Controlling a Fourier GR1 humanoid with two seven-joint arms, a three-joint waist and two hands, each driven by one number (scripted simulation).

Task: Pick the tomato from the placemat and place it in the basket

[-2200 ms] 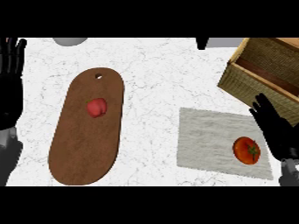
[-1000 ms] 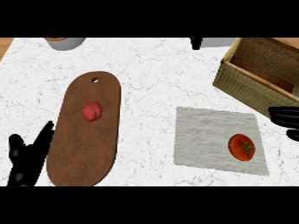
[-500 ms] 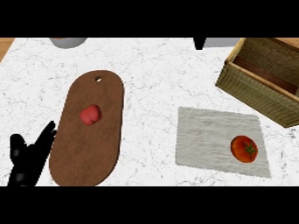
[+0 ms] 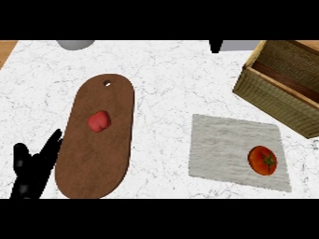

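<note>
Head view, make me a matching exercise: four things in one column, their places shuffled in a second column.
Things:
1. tomato
2. red piece
3. basket
4. left hand

Places:
A. on the cutting board
B. upper right of the view
C. on the placemat
D. lower left, beside the cutting board

Pairs: 1-C, 2-A, 3-B, 4-D

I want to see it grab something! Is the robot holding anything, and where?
Nothing is held. The tomato lies untouched on the placemat; the left hand is open and empty.
</note>
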